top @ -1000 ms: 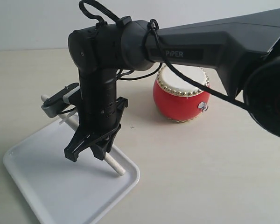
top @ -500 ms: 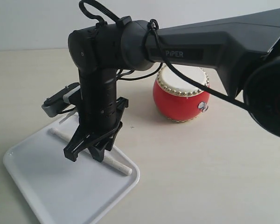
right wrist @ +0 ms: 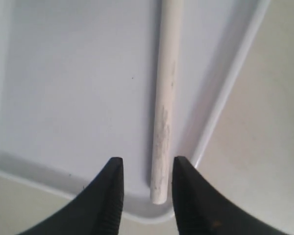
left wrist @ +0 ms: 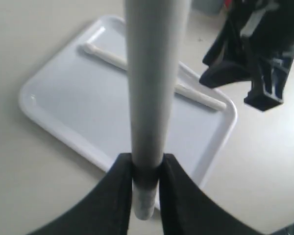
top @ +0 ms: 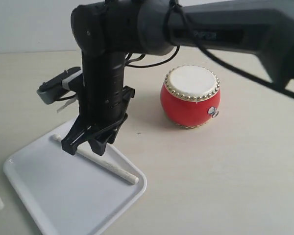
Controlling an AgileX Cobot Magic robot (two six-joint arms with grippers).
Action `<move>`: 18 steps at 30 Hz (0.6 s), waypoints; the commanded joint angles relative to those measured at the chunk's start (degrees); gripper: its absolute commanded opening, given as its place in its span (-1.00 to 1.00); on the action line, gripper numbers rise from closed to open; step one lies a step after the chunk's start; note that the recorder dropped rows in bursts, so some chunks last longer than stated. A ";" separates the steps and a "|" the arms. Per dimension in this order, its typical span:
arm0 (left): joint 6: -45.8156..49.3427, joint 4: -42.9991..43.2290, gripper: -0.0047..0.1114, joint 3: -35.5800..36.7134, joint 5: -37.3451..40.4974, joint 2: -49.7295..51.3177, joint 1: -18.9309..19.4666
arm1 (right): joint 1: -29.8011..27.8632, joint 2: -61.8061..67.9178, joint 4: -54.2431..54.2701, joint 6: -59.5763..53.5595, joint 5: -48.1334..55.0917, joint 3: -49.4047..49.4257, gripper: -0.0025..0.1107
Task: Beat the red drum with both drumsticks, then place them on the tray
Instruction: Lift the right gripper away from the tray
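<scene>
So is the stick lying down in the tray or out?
In. The drumstick lies flat inside the tray, right gripper open above it.

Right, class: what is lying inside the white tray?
One drumstick lies in the tray, along one rim. The right gripper, open above it, covers a short part near its far end in the exterior view. The other drumstick is clamped in the left gripper, not in the tray.

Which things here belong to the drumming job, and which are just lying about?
Job: glossy red barrel drum; flat white rectangular tray; pale wooden drumstick lying on the tray; second pale wooden drumstick in the left gripper.
Lying about: only the beige tabletop itself.
</scene>
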 commanded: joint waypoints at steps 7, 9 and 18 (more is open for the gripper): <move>17.13 -17.80 -0.92 1.90 -1.82 8.41 0.16 | -2.74 -20.42 -0.25 0.42 -12.37 21.84 -0.36; 21.06 -21.67 -0.92 1.90 -3.21 10.85 0.16 | -2.74 -24.67 2.21 0.42 -18.59 27.00 -0.36; 40.54 -38.02 -0.92 2.23 -5.04 18.94 0.16 | -2.60 -37.13 24.75 -9.39 -45.43 43.68 -0.36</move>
